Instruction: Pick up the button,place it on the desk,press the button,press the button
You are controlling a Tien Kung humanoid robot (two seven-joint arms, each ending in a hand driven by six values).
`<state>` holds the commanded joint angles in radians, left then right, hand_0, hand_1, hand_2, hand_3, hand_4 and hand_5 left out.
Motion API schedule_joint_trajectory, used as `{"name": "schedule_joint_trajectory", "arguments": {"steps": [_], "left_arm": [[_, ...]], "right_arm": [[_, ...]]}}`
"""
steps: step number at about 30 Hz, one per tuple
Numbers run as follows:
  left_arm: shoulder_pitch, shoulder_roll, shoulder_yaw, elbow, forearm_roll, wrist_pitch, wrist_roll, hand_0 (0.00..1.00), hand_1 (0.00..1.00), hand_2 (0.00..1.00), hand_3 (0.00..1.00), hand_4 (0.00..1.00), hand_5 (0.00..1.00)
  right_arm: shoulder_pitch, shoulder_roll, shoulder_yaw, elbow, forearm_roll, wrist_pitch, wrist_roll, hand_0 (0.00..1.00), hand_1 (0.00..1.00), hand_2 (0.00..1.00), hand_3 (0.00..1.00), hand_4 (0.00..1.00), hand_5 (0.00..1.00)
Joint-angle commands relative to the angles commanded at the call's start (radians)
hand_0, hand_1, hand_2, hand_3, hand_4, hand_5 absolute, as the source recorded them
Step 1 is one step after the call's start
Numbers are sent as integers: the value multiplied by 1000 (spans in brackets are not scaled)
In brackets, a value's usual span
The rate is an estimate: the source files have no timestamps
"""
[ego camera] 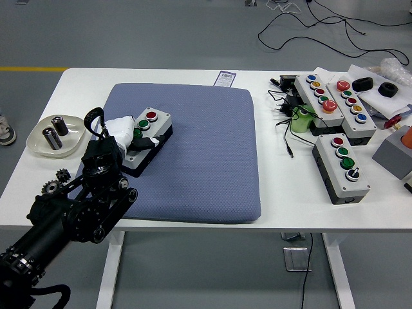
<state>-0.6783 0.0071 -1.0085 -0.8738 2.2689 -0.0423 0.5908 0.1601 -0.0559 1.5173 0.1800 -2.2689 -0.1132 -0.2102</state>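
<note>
A grey button box with a red button and a green button lies on the left part of the blue mat. My left hand comes in from the lower left and is shut on the box's near end. Its white fingers wrap over the top, and the thumb lies along the box's front side. The hand hides the box's near end, including a third button. My right arm is out of the picture.
A white dish holding two batteries sits left of the mat. On the right stand three more button boxes, a green bottle and tangled black cables.
</note>
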Motion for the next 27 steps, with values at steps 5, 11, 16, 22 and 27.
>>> {"name": "schedule_joint_trajectory", "arguments": {"steps": [5,11,16,22,27], "left_arm": [[3,12,10,7,0,5,-32,24,31,116,226,83,2],[2,29,24,15,0,71,-116,15,35,107,228,93,2],[-2,52,43,18,0,126,-199,15,35,107,228,93,2],[-12,96,85,13,0,152,-332,12,35,106,229,75,2],[-21,136,137,20,0,150,-425,2,2,48,219,2,2]], "right_arm": [[1,0,-3,0,0,0,0,673,658,674,624,310,173],[3,0,-2,0,0,-1,0,673,658,674,624,310,173],[4,0,-2,0,0,-1,0,673,658,674,624,310,173],[5,1,-4,0,0,-1,-1,673,658,674,624,310,173],[6,1,-6,0,0,-2,-1,673,658,674,624,310,173]]}}
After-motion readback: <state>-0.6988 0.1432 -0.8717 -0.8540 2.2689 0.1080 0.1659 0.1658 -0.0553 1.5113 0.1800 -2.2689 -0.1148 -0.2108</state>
